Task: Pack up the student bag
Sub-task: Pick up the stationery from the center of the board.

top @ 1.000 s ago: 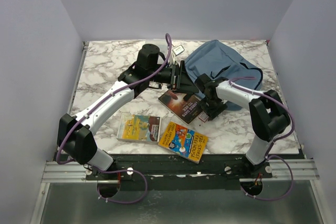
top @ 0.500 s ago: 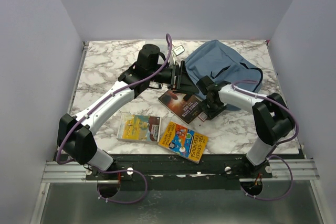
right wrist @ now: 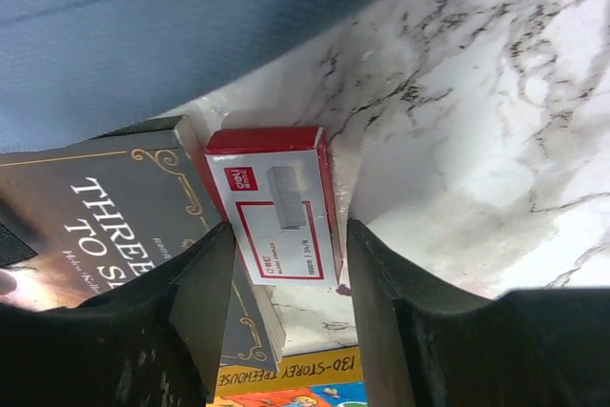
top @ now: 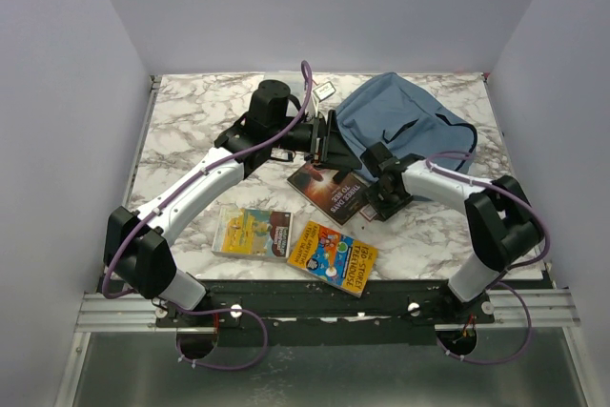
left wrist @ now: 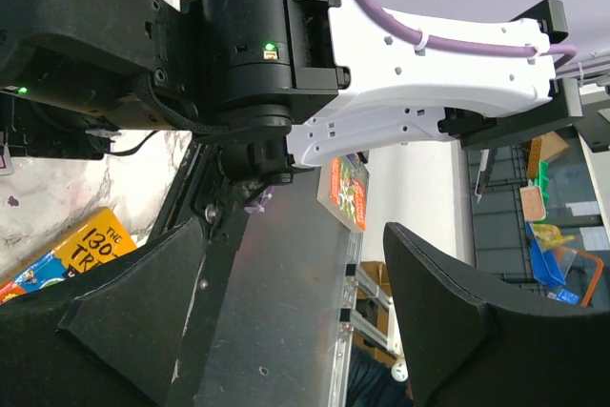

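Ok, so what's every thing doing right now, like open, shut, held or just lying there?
student bag, lying on the table, zip too hard to see
left gripper, open, at the bag's edge
right gripper, part open, closing around the small red box
small red box, lying on the table between the right gripper's fingers, beside the dark book
dark book, closed, lying flat
Treehouse book, closed, lying flat
yellow-and-brown book, closed, lying flat

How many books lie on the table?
3: a dark book by the student bag, a yellow book near the front edge, an orange book right of it. Others may hide inside the bag.
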Controlling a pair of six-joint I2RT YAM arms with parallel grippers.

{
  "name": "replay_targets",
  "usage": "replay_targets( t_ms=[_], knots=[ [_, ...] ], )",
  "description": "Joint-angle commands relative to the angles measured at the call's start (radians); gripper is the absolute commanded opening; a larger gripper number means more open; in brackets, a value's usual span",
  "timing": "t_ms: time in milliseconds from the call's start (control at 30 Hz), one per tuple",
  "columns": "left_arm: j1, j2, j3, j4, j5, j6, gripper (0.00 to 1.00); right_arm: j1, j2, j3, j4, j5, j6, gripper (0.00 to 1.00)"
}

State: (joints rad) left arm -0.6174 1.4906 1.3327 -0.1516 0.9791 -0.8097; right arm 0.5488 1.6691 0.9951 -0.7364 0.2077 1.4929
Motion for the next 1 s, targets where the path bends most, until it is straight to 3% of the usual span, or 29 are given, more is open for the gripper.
replay_targets(
  t_ms=[0, 233, 467, 600, 767, 967],
  knots=[
    [-0.007, 0.002, -0.009, 0.026, 0.02, 0.0, 0.79, 0.007, -0.008, -0.092, -0.113, 0.015, -0.005, 0.52],
    [-0.008, 0.001, -0.009, 0.026, 0.019, -0.002, 0.79, 0.007, -0.043, -0.149, -0.059, 0.01, 0.007, 0.53],
    [-0.01, 0.002, -0.011, 0.026, 0.018, 0.001, 0.79, 0.006, 0.02, -0.08, -0.093, 0.033, -0.031, 0.5],
    [-0.01, 0.002, -0.009, 0.025, 0.019, 0.003, 0.79, 0.007, -0.06, -0.062, -0.072, 0.051, -0.088, 0.48],
    [-0.01, 0.002, -0.009, 0.025, 0.02, 0.001, 0.79, 0.0, -0.153, 0.034, -0.07, 0.109, -0.219, 0.42],
    [-0.01, 0.004, -0.009, 0.026, 0.019, 0.002, 0.79, -0.106, -0.114, 0.275, -0.128, 0.158, -0.555, 0.42]
  ],
)
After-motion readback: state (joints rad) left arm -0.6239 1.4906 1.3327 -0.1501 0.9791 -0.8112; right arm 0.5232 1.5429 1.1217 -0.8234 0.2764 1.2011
